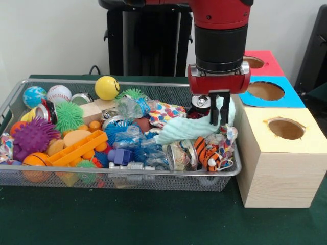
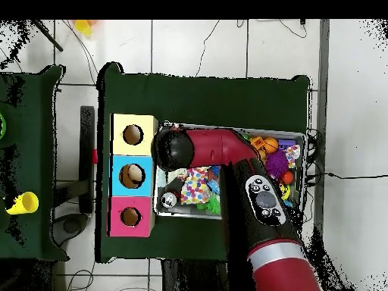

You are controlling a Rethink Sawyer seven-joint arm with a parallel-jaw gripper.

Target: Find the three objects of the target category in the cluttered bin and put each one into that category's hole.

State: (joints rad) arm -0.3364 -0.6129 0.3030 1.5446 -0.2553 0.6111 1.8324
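Note:
A wire mesh bin [image 1: 127,173] holds a heap of toys, balls, cans and wrappers. My gripper [image 1: 219,122] hangs over the bin's right end, its two black fingers close together and pinching the raised corner of a mint-green cloth [image 1: 186,128]. A drink can [image 1: 200,104] stands just behind the fingers, and a striped tiger toy [image 1: 209,153] lies below them. Right of the bin are three boxes with round holes: yellow-topped [image 1: 286,128], blue-topped [image 1: 265,91] and red-topped [image 1: 254,62]. In the overhead view the arm [image 2: 220,148] hides the gripper and much of the bin [image 2: 189,214].
The bin's left half holds a yellow ball [image 1: 107,87], a baseball [image 1: 59,93], a globe ball [image 1: 34,96], a purple spiky ball [image 1: 33,137] and an orange block [image 1: 76,148]. The yellow box's wooden side stands close against the bin's right rim.

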